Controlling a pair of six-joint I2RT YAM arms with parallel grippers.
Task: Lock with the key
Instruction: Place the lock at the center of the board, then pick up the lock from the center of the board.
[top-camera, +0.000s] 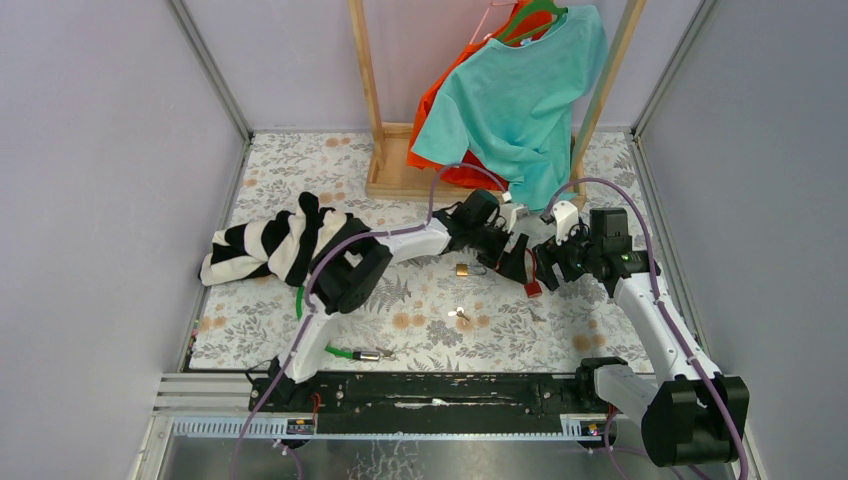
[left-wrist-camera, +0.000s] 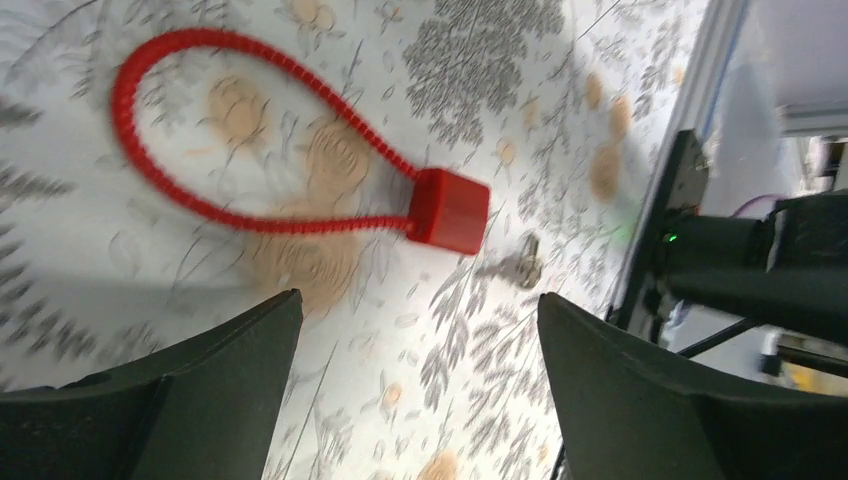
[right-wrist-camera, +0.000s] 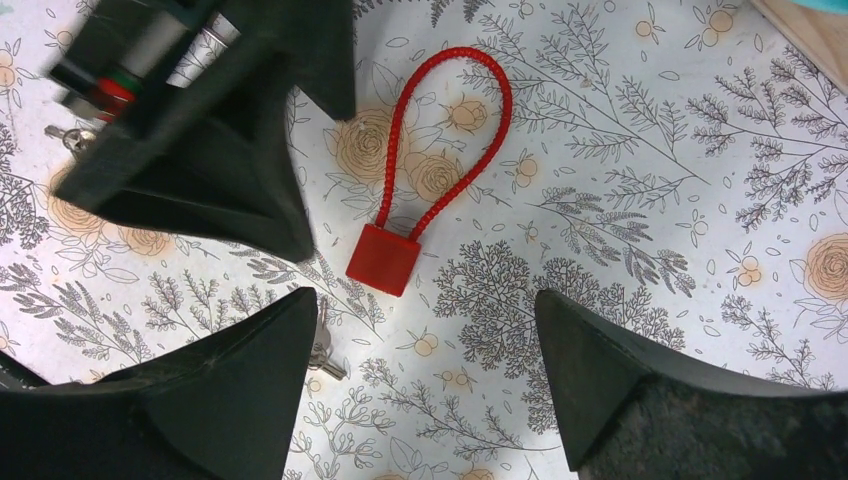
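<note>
A red cable lock (right-wrist-camera: 385, 260) with a square body and a closed ribbed loop lies flat on the flowered cloth; the left wrist view shows the red lock (left-wrist-camera: 450, 210) too. A small silver key (right-wrist-camera: 322, 350) lies loose just beside its body, half hidden by one of my right fingers, and the key (left-wrist-camera: 520, 267) is blurred in the left wrist view. My left gripper (left-wrist-camera: 420, 335) hovers open over the lock, holding nothing. My right gripper (right-wrist-camera: 425, 340) is open and empty just short of the lock body. Both grippers meet above the red lock (top-camera: 533, 287).
A brass padlock (top-camera: 463, 269) and a small bunch of keys (top-camera: 460, 316) lie left of the red lock. A striped garment (top-camera: 270, 245) lies at the left. A wooden rack (top-camera: 400, 175) with a teal shirt (top-camera: 520, 95) stands behind. A green cable lock lies near the bases.
</note>
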